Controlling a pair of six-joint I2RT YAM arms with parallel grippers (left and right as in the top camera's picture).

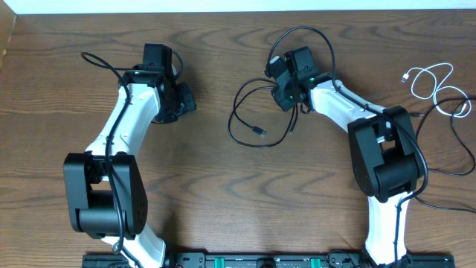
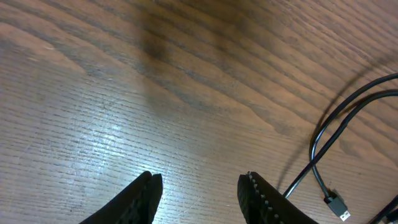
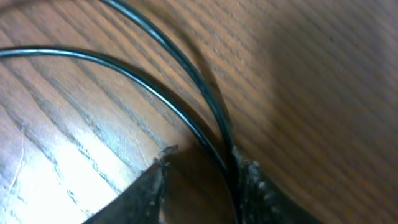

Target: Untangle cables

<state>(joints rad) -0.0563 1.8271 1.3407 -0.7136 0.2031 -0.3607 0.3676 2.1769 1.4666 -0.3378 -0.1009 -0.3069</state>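
right gripper (image 3: 202, 171) parted astride black cable (image 3: 225, 134) in its wrist view, left gripper (image 2: 200, 183) spread, empty, white cable (image 1: 407, 76) only overhead

This looks like a robotics lab bench rather than a home or a shop. A bare wood-grain table (image 1: 223, 201) carries two white-and-black robot arms, the left arm (image 1: 119, 134) and the right arm (image 1: 338, 108), both rising from a black rail (image 1: 245, 260) with green connectors along the table's near edge. A loose white cable (image 1: 435, 85) lies at the table's far right corner, and a plain white strip (image 1: 223, 6) runs just beyond the table's far edge.
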